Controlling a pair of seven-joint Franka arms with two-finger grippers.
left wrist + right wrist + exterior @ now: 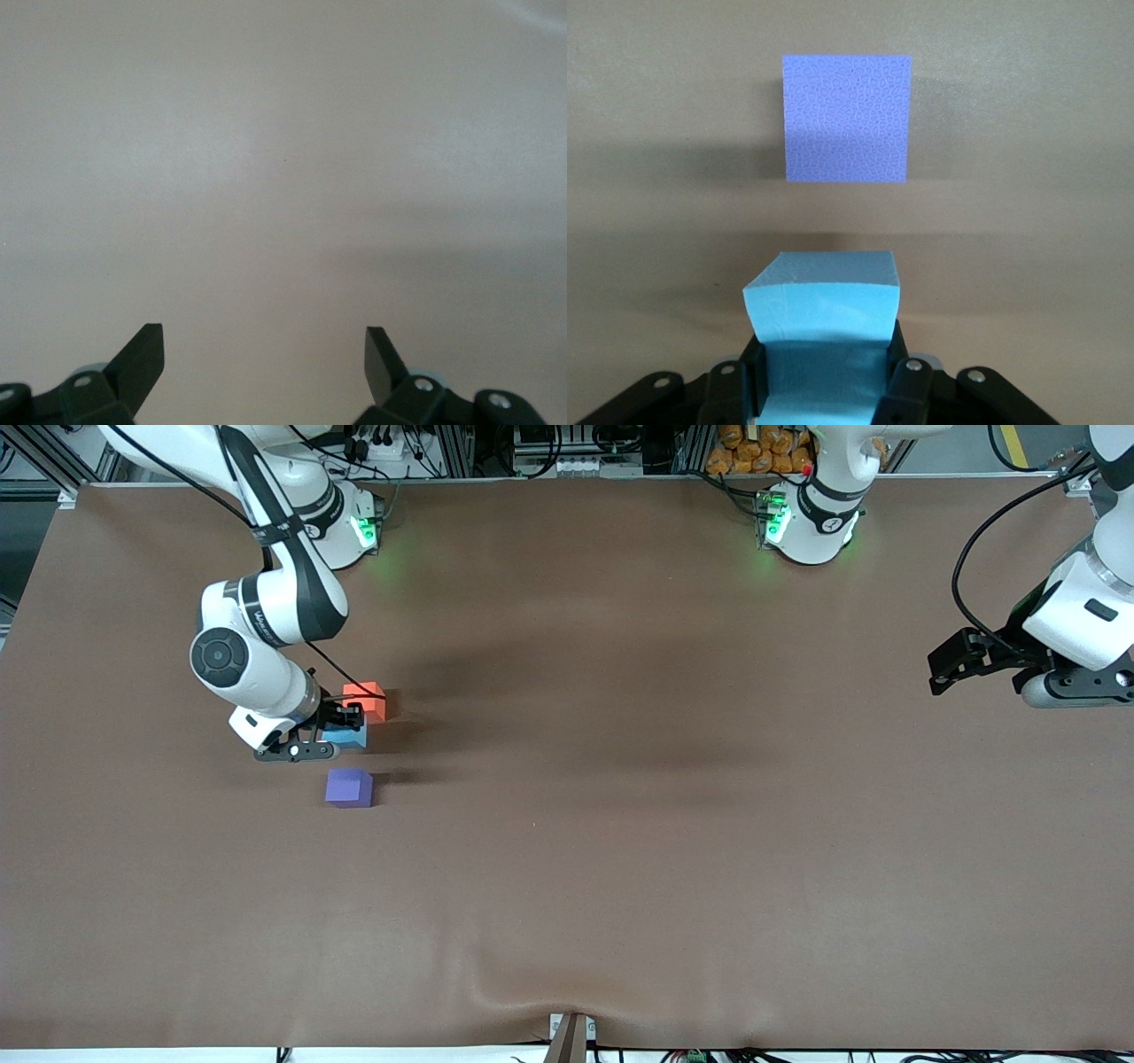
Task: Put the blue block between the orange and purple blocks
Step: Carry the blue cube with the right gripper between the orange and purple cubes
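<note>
Here, at left of centre in the front view, the three cubes appear in a short column: orange block (366, 700) uppermost, blue block (346, 733) in the middle, purple block (348, 787) lowest, nearest the camera. The blue one, held in the air, only looks close to the orange, with a clear strip of brown table (620, 824) between it and the purple.

Right gripper (341, 722) is at the blue block, its fingers pressed against two opposite sides; the foam looks pinched in the right wrist view, where the blue block (822, 341) fills the lower middle and the purple block (847, 117) lies straight ahead at upper centre, apart from it. So the gap runs along the line the gripper faces. The blue cube hangs clear of the table.

Judgement: placement is nearly made; the cube is still to be lowered between its neighbours.

Left gripper (952, 662) waits at the right edge of the front view, fingers spread wide, holding nothing; the left wrist view shows only bare table.
</note>
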